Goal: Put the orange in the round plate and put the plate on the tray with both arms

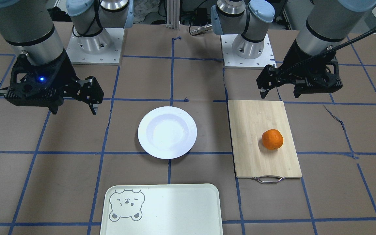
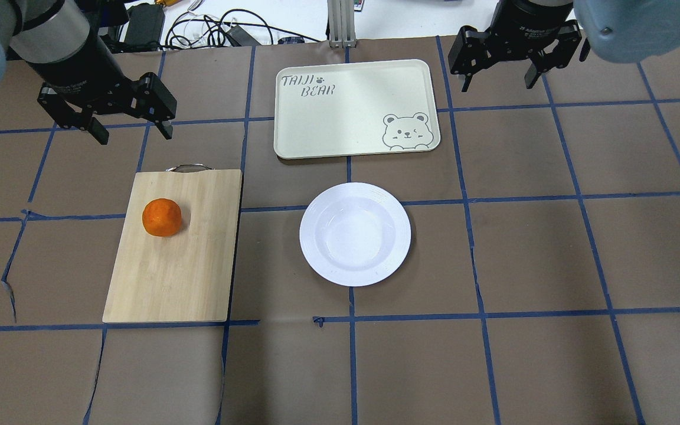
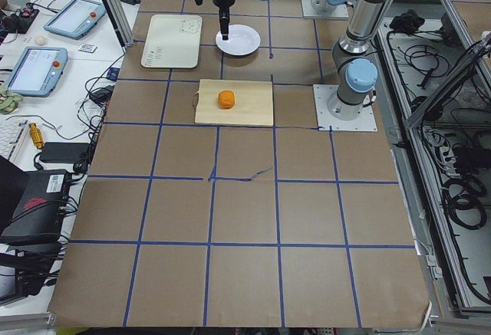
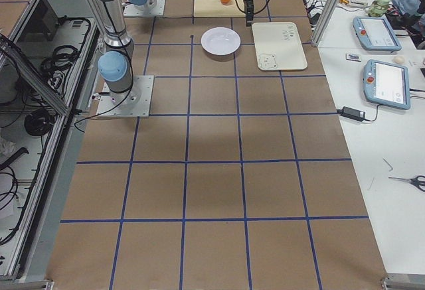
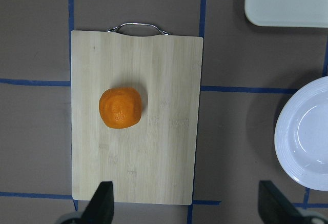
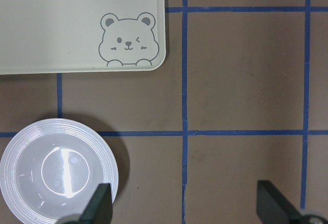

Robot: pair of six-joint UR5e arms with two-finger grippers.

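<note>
The orange (image 1: 272, 139) (image 2: 162, 217) (image 5: 120, 107) rests on a bamboo cutting board (image 2: 192, 260) on my left side. An empty round white plate (image 1: 148, 137) (image 2: 322, 260) (image 6: 31, 152) lies at the table's middle. Beyond it, farther from my base, lies the pale tray (image 1: 175, 209) (image 2: 340, 118) (image 6: 61, 29) with its bear face, nothing on it. My left gripper (image 1: 280, 95) (image 2: 135, 137) (image 5: 187, 206) hangs open and empty above the table beside the board. My right gripper (image 1: 74, 111) (image 2: 498, 85) (image 6: 184, 206) hovers open and empty to the right of the tray.
The cutting board (image 1: 253, 130) has a metal handle (image 1: 268, 179) on its far end. Two arm bases (image 1: 95, 45) (image 1: 248, 49) stand at the robot's edge. Cables (image 2: 216, 29) lie past the tray; a bench with tablets (image 4: 382, 34) runs along the far side.
</note>
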